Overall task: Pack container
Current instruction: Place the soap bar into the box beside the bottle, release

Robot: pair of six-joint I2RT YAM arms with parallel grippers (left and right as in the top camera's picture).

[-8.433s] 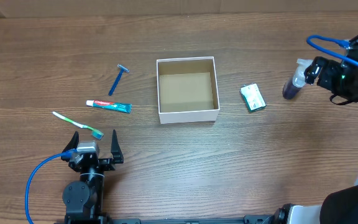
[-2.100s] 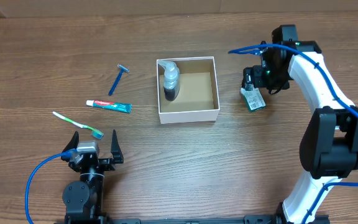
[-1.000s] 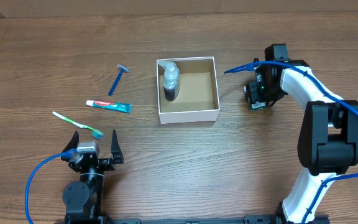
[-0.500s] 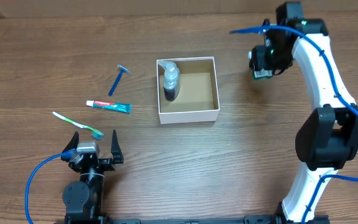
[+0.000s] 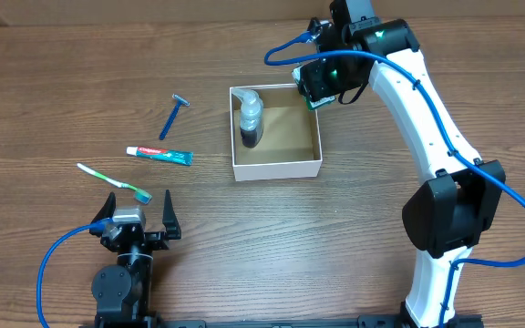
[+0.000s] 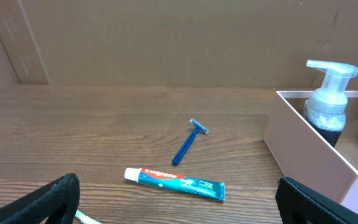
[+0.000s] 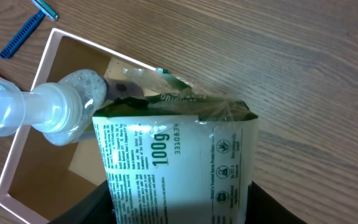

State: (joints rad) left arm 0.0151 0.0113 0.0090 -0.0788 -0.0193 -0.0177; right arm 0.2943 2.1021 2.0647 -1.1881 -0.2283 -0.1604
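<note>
The container point(image 5: 276, 169) is a shallow white-walled box with a brown inside, at the table's middle. A clear pump bottle point(image 5: 249, 118) with dark liquid stands in its left side. My right gripper point(image 5: 322, 84) hangs over the container's far right corner, shut on a green-white packet point(image 5: 316, 94). In the right wrist view the packet point(image 7: 173, 155) fills the space between the dark fingers, above the container's rim point(image 7: 23, 143) and beside the bottle point(image 7: 42, 115). My left gripper point(image 5: 139, 208) rests open near the front left, with nothing in it.
Left of the container lie a blue razor point(image 5: 172, 115), a toothpaste tube point(image 5: 159, 155) and a green-white toothbrush point(image 5: 114, 182). The left wrist view shows the razor point(image 6: 188, 144), the tube point(image 6: 174, 183) and the container's near wall point(image 6: 303, 146).
My right gripper closed on the packet to the container's right, lifted it, and carried it left to the container's far right corner. The left arm has not moved.
</note>
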